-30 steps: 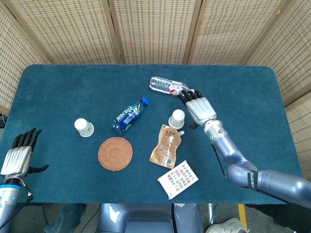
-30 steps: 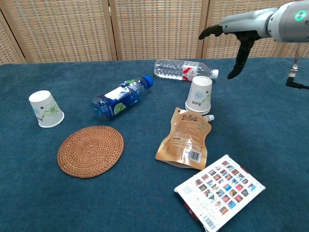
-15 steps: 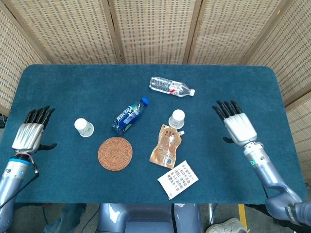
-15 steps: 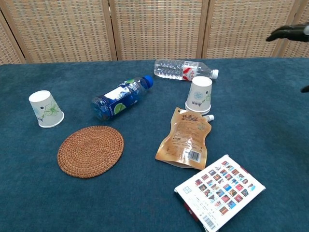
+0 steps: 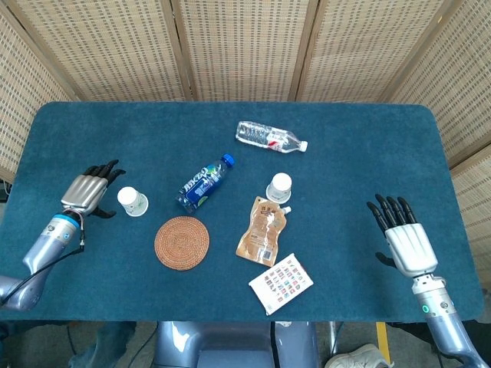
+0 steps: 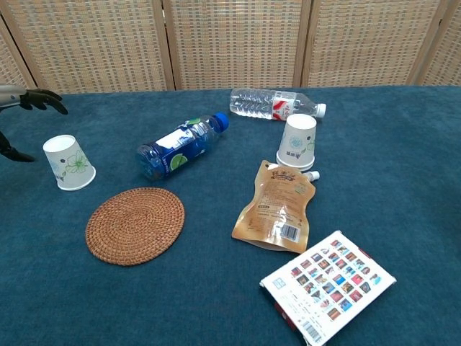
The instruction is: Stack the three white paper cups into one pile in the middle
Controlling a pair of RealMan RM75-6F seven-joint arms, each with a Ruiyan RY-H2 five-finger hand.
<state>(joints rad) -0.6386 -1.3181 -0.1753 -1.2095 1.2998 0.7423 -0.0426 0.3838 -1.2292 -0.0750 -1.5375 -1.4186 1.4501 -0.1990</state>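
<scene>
A white paper cup (image 5: 133, 201) stands upside down on the left of the blue table (image 5: 115, 138); the chest view shows its green print (image 6: 69, 162). A second upside-down cup (image 5: 279, 187) (image 6: 299, 142) stands near the middle, at the pouch's top. No other cup shows apart from these. My left hand (image 5: 88, 189) is open just left of the left cup, fingers spread, not touching it; its fingertips (image 6: 39, 99) show at the chest view's left edge. My right hand (image 5: 403, 238) is open at the front right, far from both cups.
A blue bottle (image 5: 205, 182) lies between the cups. A clear bottle (image 5: 268, 137) lies behind the middle cup. A woven coaster (image 5: 182, 242), a brown pouch (image 5: 263, 231) and a picture-printed box (image 5: 281, 283) lie toward the front.
My right hand has drawn back from beside the middle cup to the front right. My left hand has moved from the front left edge up to the left cup.
</scene>
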